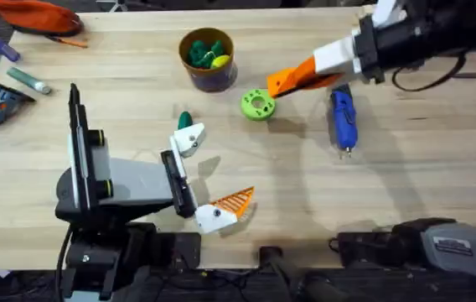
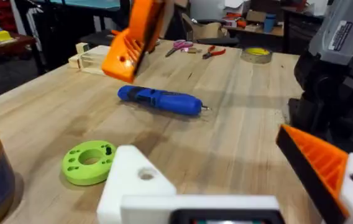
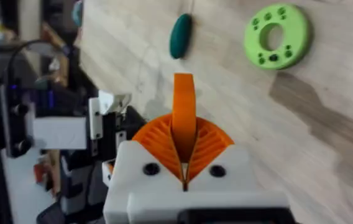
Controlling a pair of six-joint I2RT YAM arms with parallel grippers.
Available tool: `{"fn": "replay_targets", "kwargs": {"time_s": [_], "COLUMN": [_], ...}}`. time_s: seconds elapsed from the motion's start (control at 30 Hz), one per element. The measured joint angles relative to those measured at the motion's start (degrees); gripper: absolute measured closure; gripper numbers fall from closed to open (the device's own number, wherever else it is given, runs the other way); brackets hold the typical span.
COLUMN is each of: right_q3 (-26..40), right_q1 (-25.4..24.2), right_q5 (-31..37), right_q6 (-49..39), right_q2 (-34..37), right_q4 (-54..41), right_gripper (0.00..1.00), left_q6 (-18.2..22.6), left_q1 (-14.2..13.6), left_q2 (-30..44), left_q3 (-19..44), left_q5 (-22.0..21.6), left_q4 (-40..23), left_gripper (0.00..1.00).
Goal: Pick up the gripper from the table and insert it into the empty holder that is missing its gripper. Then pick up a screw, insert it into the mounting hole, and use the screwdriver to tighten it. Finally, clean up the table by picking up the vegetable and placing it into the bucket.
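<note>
- Over the table's (image 1: 439, 176) far right, the right gripper (image 1: 281, 83) hangs clamped on the orange gripper block (image 3: 184, 106), above the green disc (image 1: 257, 105).
- Left gripper (image 1: 213, 172) near the front, spread wide, grasping nothing.
- Screwdriver (image 1: 343, 117) lies flat, right of the disc.
- Bucket (image 1: 207, 59) stands at the back.
- Bare white holder (image 1: 189, 138) is the left gripper's far finger.
- Vegetable (image 1: 184, 120) lies just beside the holder.
</note>
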Motion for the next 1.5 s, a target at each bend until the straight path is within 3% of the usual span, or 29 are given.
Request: {"fn": "replay_targets", "kwargs": {"time_s": [0.4, 0.8, 1.1, 1.5], "right_q3": [-7.72, -18.36, -20.79, -20.91], "right_q1": [-1.49, -1.58, -1.58, -1.58], "right_q5": [-20.93, -36.64, -38.73, -39.12], "right_q6": [-10.96, -11.57, -11.51, -11.49], "right_q2": [0.00, 0.02, 4.61, 4.92], "right_q4": [4.85, 15.71, 16.24, 16.20], "right_gripper": [0.988, 0.988, 0.988, 0.988], "left_q6": [-0.02, -0.02, -0.01, -0.01], "left_q1": [0.00, 0.00, 0.00, 0.00], "left_q2": [0.00, -0.01, -0.02, -0.02], "left_q3": [0.00, 0.00, 0.00, 0.00], "left_q5": [0.01, 0.02, 0.02, 0.02], "left_q4": [0.00, 0.00, 0.00, 0.00], "left_gripper": [0.015, 0.015, 0.014, 0.014]}}
